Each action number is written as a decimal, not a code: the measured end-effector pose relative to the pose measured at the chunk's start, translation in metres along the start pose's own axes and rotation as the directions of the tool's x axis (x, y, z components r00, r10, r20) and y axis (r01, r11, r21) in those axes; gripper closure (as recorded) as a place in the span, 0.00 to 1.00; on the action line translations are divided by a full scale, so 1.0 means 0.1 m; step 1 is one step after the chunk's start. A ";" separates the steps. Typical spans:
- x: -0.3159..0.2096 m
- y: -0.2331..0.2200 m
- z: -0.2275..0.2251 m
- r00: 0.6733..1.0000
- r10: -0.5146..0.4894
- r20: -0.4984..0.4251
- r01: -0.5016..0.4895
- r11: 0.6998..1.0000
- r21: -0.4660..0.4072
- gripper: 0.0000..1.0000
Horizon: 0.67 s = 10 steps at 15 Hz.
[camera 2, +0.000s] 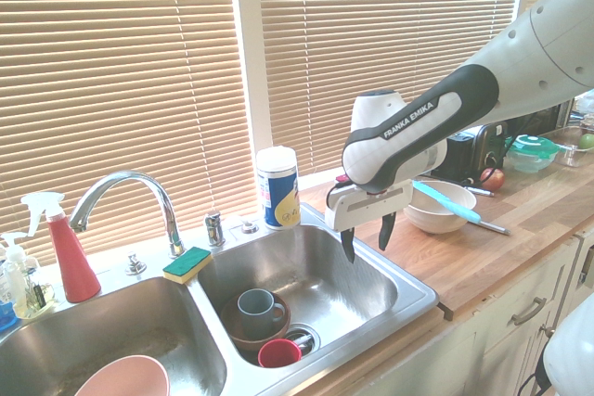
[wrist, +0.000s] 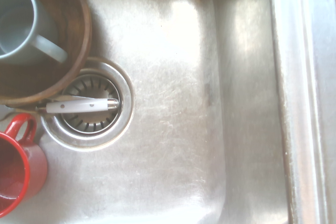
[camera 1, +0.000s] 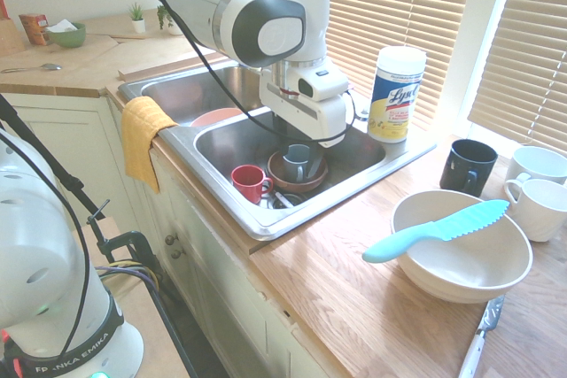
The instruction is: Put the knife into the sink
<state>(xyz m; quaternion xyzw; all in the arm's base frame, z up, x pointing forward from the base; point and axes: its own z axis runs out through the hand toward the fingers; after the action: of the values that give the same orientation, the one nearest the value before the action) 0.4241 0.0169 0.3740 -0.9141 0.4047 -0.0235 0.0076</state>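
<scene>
The all-turquoise plastic knife (camera 1: 436, 230) with its wavy serrated blade is lying across the rim of a wide white ceramic bowl (camera 1: 462, 258), its rounded handle sticking out past the rim toward the front edge of the tabletop. That bowl is sitting on the wooden tabletop (camera 1: 354, 298), well apart from the rectangular stainless steel sink (camera 2: 320, 271).

The claw (camera 2: 368, 234) is hanging over the sink, pointing straight down, its two dark fingers (camera 2: 348, 246) standing wide apart and gripping nothing.

Inside the sink, a round brown bowl (camera 2: 251, 331) is holding a grey-blue mug (camera 2: 258, 307), and a red mug (camera 2: 278, 352) is sitting just beside the brown bowl. A white-handled utensil (wrist: 81, 105) is lying across the round metal drain strainer (wrist: 89, 109), beside the brown bowl.

Behind the sink, a cylindrical white and yellow wipes canister (camera 1: 396, 95) is standing on the ledge. Near the white bowl, away from the sink, a dark mug (camera 1: 468, 166) and two white mugs (camera 1: 536, 188) are standing, and a metal-bladed knife (camera 1: 479, 335) with a pale handle is lying.
</scene>
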 end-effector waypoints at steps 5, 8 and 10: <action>0.14 0.02 -0.30 1.000 0.021 0.003 -0.021 1.000 -0.010 0.00; 0.49 0.33 -0.74 0.998 0.050 -0.031 -0.050 0.998 -0.024 0.00; 0.78 0.69 -0.88 0.998 0.046 -0.039 -0.048 0.998 -0.046 0.00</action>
<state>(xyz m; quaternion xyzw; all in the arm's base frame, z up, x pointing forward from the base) 0.4215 -0.0871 0.4625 -0.9037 0.4266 -0.0310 -0.0209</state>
